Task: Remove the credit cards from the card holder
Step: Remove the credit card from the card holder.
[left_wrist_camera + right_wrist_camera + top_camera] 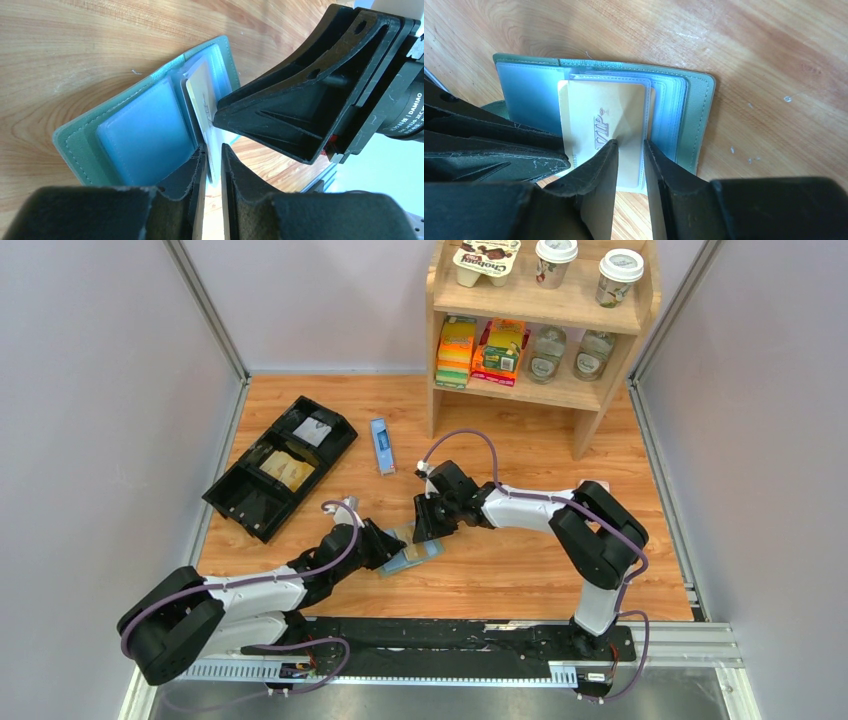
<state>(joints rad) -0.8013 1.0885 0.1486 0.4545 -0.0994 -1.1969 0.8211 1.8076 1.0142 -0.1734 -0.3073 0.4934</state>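
Open holder (420,555) lies by the counter's (520,570) near edge, long axis slanting far-right. Left tool (212,150) and right tool (629,145) meet at its card (599,115) — jaws narrowly parted — whether gripping, cannot tell.

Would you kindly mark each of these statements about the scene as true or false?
1. The card holder lies open on the wooden table. True.
2. A gold card marked VIP shows in it. True.
3. The black tray is empty. False: at least two of its compartments hold flat items.
4. Only the left claw is at the card holder. False: the right claw is there too, its tips over the gold card.
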